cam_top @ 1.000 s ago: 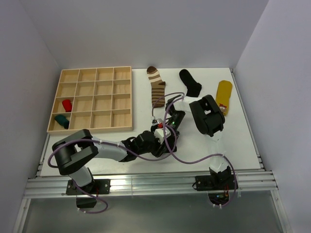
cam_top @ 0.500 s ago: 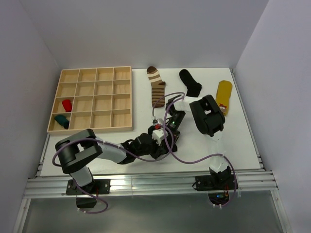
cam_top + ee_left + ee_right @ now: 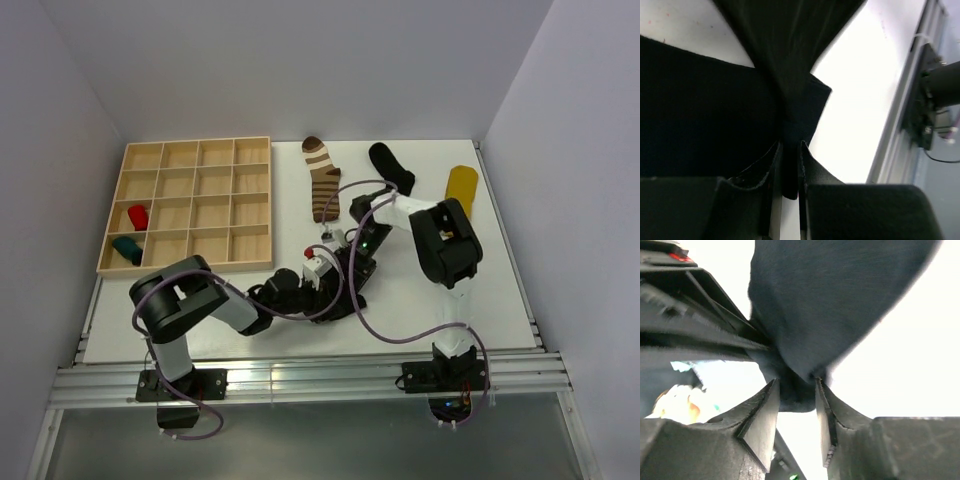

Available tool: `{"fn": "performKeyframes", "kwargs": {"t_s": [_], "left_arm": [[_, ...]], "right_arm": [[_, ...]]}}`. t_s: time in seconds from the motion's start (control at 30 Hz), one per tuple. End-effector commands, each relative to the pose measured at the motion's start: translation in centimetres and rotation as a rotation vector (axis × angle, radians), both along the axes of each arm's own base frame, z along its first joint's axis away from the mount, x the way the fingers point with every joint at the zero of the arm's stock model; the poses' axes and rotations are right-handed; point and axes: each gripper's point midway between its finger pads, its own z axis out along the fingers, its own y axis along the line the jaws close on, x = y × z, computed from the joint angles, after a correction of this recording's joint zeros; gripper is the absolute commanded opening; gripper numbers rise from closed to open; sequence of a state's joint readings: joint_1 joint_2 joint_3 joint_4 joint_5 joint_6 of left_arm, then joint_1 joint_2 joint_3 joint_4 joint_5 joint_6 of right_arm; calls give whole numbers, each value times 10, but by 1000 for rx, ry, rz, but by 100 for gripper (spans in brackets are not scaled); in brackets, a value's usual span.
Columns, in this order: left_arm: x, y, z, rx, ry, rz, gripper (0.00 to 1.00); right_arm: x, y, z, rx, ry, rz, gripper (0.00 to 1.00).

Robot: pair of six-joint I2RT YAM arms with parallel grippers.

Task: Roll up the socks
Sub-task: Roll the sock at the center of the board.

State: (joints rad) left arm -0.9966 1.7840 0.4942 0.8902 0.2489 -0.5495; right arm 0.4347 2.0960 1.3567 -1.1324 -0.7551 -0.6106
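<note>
A black sock [image 3: 700,115] fills the left wrist view, and my left gripper [image 3: 790,167] is shut on a fold of it. In the right wrist view the same dark sock [image 3: 830,305] hangs ahead, and its bunched end sits between the parted fingers of my right gripper [image 3: 796,395], which is open. From above, both grippers meet at the table's middle, the left [image 3: 338,288] just in front of the right [image 3: 352,262], and the arms hide that sock. At the back lie a brown-and-cream striped sock [image 3: 322,178], a plain black sock [image 3: 392,168] and a yellow sock [image 3: 460,190].
A wooden compartment tray [image 3: 190,205] stands at the back left, with a red bundle [image 3: 137,216] and a teal bundle [image 3: 127,248] in its left cells. Purple cables [image 3: 375,325] loop over the table between the arms. White walls close in the sides.
My left gripper has closed on the black sock and stayed roughly in place. My right gripper has opened from shut, and the right arm's elbow has swung to the right.
</note>
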Motion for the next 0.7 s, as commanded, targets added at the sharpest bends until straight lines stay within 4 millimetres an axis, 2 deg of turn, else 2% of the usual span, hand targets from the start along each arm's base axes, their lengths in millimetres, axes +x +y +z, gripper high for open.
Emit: {"fn": "performKeyframes", "kwargs": {"t_s": [0.0,0.17,0.23,0.27,0.3,0.33,0.37,0.4,0.5,0.53,0.63,0.67], "left_arm": [[-36,33,-48,101,249,-57,0],[-39,33,-46,39,369,-83,0],[-40,35,-46,30,448,-94,0],[-39,33,-48,33,484,-103,0],[-38,33,-47,25,525,-99,0],[-41,31,-42,8,561,-129,0],[-40,33,-42,3,588,-125,0],[-44,33,-38,-7,631,-144,0],[-41,38,-38,2,703,-142,0],[-42,37,-34,-4,720,-170,0],[-43,44,-41,44,786,-161,0],[-44,45,-43,53,820,-154,0]], "right_arm": [[46,-2,18,86,-231,-57,43],[73,-18,42,137,-360,-144,43],[81,-23,53,157,-464,-146,43],[86,-29,54,136,-521,-146,43],[80,-34,48,119,-540,-146,45],[89,-34,63,142,-660,-134,46],[82,-40,57,119,-680,-121,47],[82,-40,71,138,-751,-109,47],[71,-40,74,163,-815,-53,48],[67,-39,82,184,-856,-20,48],[46,-31,81,232,-886,73,49],[34,-30,72,232,-873,105,50]]}}
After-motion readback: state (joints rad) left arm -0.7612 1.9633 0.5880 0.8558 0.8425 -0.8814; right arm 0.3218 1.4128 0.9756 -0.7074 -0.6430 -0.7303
